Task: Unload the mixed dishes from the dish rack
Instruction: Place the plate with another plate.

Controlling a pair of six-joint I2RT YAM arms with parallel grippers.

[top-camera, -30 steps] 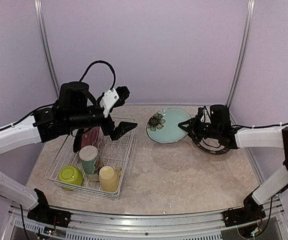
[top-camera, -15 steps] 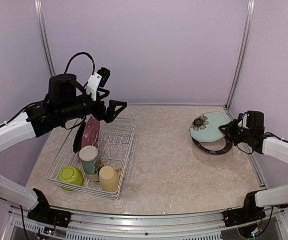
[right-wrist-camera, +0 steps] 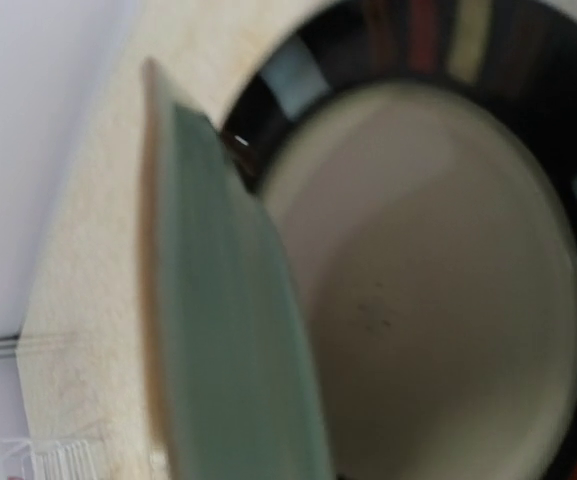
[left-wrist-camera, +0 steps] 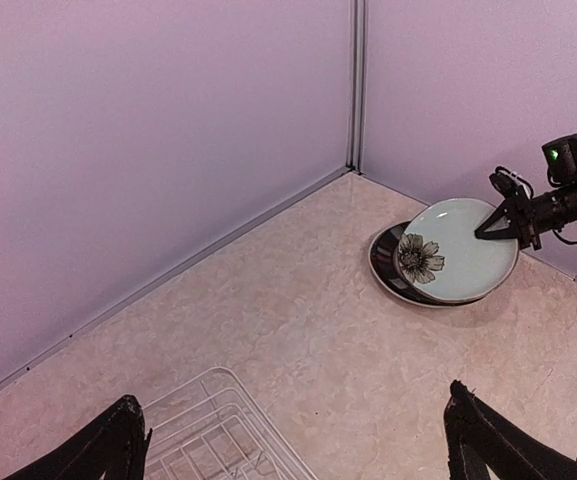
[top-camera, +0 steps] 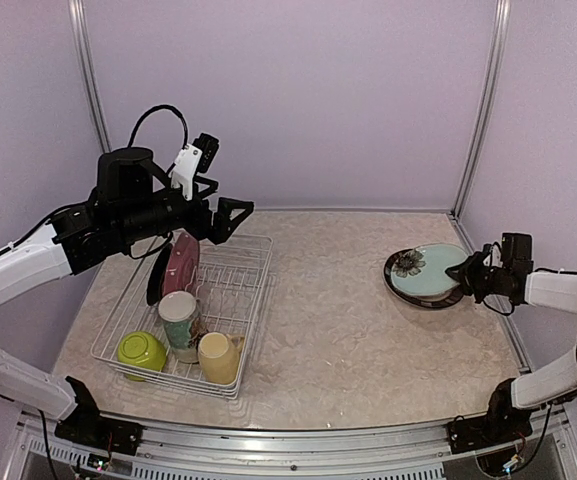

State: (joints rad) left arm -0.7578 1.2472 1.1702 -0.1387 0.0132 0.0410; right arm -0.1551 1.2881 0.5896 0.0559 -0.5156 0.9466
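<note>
Right fingers clamped on green plate, tilted on dark-rimmed plate; left fingers apart; rack beneath them holds plates, mugs, bowl.

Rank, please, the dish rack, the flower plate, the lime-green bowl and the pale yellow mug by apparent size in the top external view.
1. dish rack, clearly the largest.
2. flower plate.
3. lime-green bowl and pale yellow mug look about alike; I would not rank them.
</note>
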